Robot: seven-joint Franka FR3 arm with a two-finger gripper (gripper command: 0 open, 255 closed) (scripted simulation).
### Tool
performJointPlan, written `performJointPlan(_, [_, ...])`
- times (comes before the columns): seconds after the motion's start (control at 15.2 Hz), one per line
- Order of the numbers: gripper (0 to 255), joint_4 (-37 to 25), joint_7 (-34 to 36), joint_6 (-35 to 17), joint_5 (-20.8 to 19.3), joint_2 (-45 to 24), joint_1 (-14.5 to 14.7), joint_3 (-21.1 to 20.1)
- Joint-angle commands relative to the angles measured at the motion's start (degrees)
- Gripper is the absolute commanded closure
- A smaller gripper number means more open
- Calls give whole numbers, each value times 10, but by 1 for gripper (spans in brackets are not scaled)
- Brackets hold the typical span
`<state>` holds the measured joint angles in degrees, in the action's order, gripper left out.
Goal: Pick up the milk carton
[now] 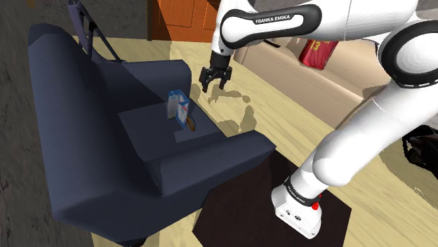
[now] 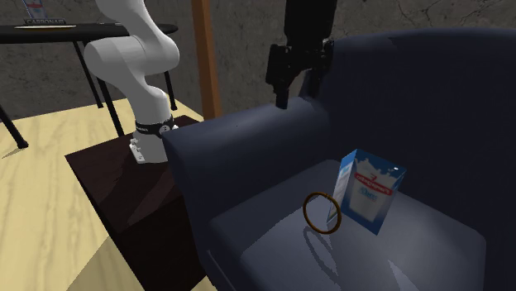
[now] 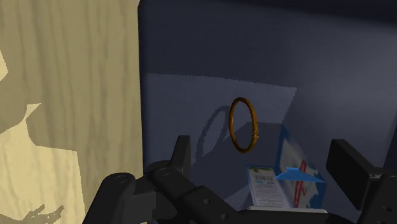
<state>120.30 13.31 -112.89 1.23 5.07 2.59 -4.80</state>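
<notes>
A blue and white milk carton (image 1: 178,105) (image 2: 370,190) stands upright on the seat of a dark blue armchair (image 1: 84,140) (image 2: 248,157). A brown ring (image 1: 191,123) (image 2: 322,213) (image 3: 243,124) stands on edge just beside it. My black gripper (image 1: 214,87) (image 2: 299,97) hangs open in the air above the front of the chair's seat, off to the side of the carton and well above it. In the wrist view the carton (image 3: 286,181) lies below, between the spread fingers (image 3: 180,153), which touch nothing.
The chair's armrests and tall back wall in the seat. A dark stand is under the arm on the pale wood floor. An orange cabinet (image 1: 182,17) and a red garment (image 1: 317,50) are beyond. A black-legged table (image 2: 66,33) stands behind the arm.
</notes>
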Motion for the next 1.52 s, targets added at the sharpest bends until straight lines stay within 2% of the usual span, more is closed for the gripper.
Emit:
performJointPlan(0.0, [0,-36,4,-9,-6,-48,1,-3])
performJointPlan(0.46, [0,-190,22,-8,-28,-216,15,-9])
performJointPlan(0.92, [0,-383,32,30,-48,-384,34,-8])
performJointPlan(1.45, [0,-359,34,-16,-50,-406,35,-7])
